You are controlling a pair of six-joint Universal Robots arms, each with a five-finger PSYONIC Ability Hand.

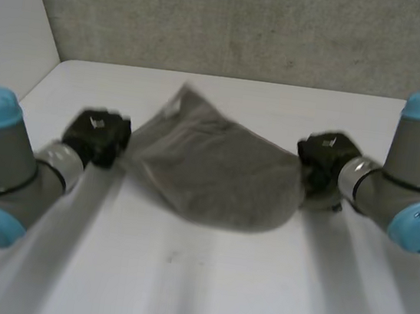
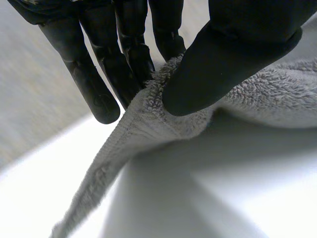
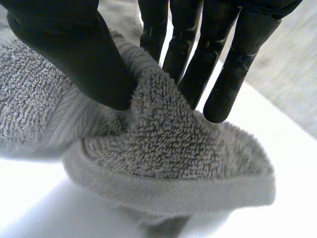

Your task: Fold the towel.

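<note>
The left hand (image 1: 98, 136) pinches one end of the towel (image 1: 216, 169), thumb against fingers. The right hand (image 1: 324, 163) pinches the other end. The towel sags between them over the counter (image 1: 199, 295).

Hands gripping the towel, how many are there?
2. The left hand pinches the towel at its left end; the right hand pinches its right end.

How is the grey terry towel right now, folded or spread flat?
Neither: the grey terry towel sags bunched between the left hand and right hand, each pinching an end between thumb and fingers.
</note>
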